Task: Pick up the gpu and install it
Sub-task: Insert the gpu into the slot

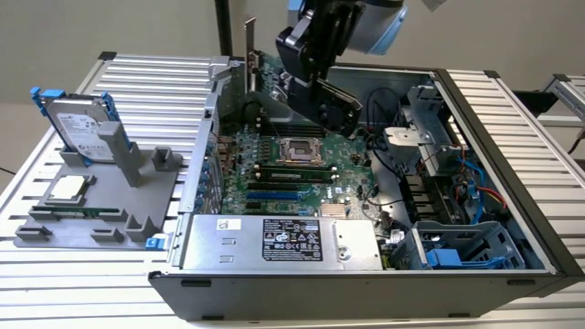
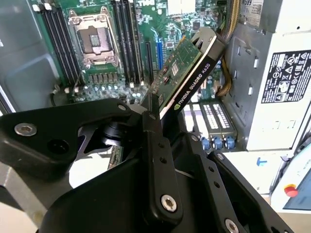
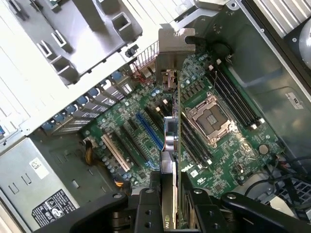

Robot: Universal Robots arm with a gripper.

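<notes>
Gripper [image 2: 154,110] clamped across gpu [image 2: 190,68], card held on edge above motherboard [image 3: 228,155] slots, inside open computer case [image 1: 366,298], toward its far side. Likely light, stiff, fragile; best held by board edges, clear of components and silver bracket [image 3: 170,48].

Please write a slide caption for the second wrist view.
Black robot hand grips the thin green circuit-board card over the green motherboard.

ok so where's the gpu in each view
Exterior view: the gpu hangs above the motherboard's far end.
Second wrist view: the gpu tilts over the expansion slots.
First wrist view: the gpu is edge-on, with its bracket at the far end.
Shared landmark: the CPU socket.
</notes>
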